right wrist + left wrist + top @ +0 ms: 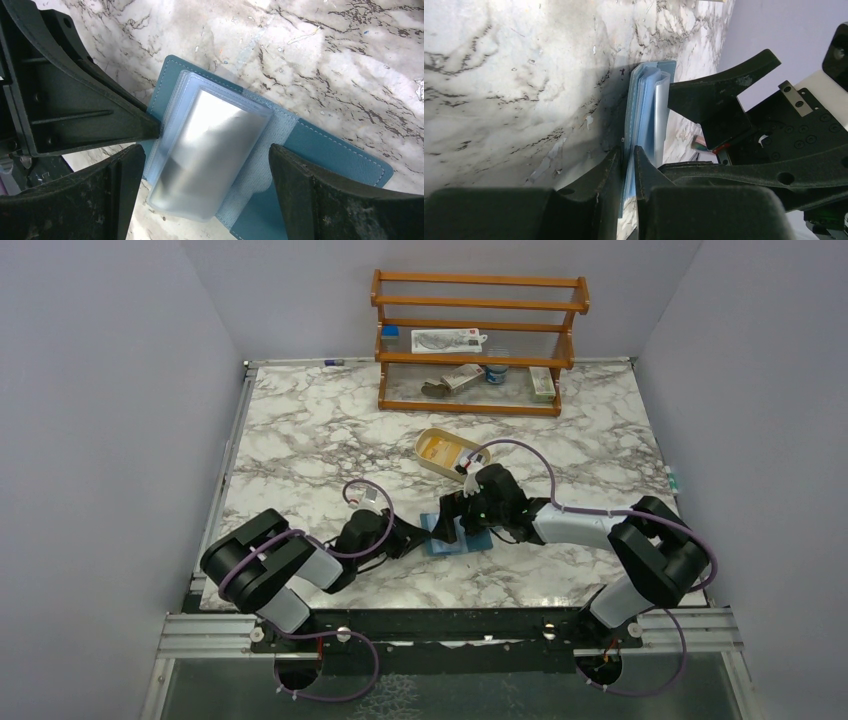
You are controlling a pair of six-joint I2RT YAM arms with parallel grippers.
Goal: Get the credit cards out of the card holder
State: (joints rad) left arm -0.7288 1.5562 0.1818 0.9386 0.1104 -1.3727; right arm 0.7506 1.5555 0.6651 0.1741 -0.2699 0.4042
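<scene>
the card holder [458, 535], a teal bifold, lay open on the marble counter [330, 430] between the two arms, near the front edge, its paler inside facing up. the left claw [628, 162] had its jaws drawn nearly together on the wallet's edge, pinching the blue leather and the clear sleeves between its fingertips [611, 165], as the left wrist view showed. the right claw [205, 160] hung just above the open wallet with its jaws spread wide and nothing in them, one finger on either side of the sleeve stack. in the right wrist view a stack of clear plastic sleeves [210, 150] stood up from the spine, glare washing over the front one; the credit cards [200, 160] appeared as a pale grey sheet behind that plastic, though how many sat there could not be told. an oval tan tray [447, 452] with a yellow inside sat just behind the right arm, and a wooden rack [478, 340] stood at the back wall.

by the look of it, the step in hand was steadying the wallet so a card could be drawn; no card was seen outside the holder. the next move would likely call for the right claw to close on a card's exposed edge and slide it out along the sleeve while the left claw held the wallet down.
</scene>
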